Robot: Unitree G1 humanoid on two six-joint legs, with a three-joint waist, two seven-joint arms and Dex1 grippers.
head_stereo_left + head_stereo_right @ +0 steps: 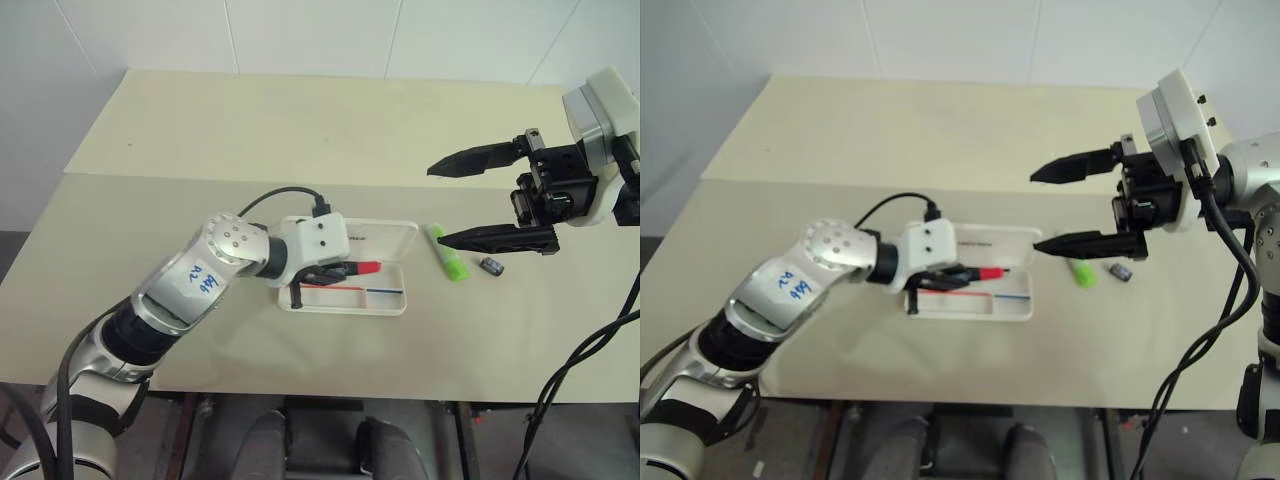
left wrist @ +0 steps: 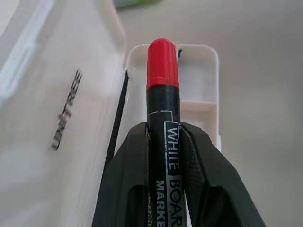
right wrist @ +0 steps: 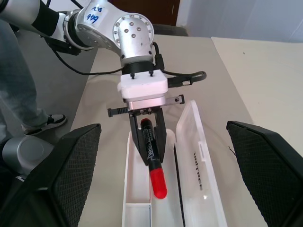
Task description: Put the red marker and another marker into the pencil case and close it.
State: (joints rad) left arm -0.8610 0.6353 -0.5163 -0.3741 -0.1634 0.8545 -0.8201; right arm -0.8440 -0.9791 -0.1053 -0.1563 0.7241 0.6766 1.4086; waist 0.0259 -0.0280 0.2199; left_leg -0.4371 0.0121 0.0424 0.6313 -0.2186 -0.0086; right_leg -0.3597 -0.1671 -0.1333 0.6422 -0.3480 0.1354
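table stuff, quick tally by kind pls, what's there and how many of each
markers: 2 (red marker in the left gripper over the open pencil case; green highlighter on the table)
pencil cases: 1
small dark stubs: 1 (dark grey stub beside the highlighter)
total: 4

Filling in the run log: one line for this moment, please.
left gripper: shut on red marker, over open pencil case | right gripper: open, above table | green highlighter: on table beside case
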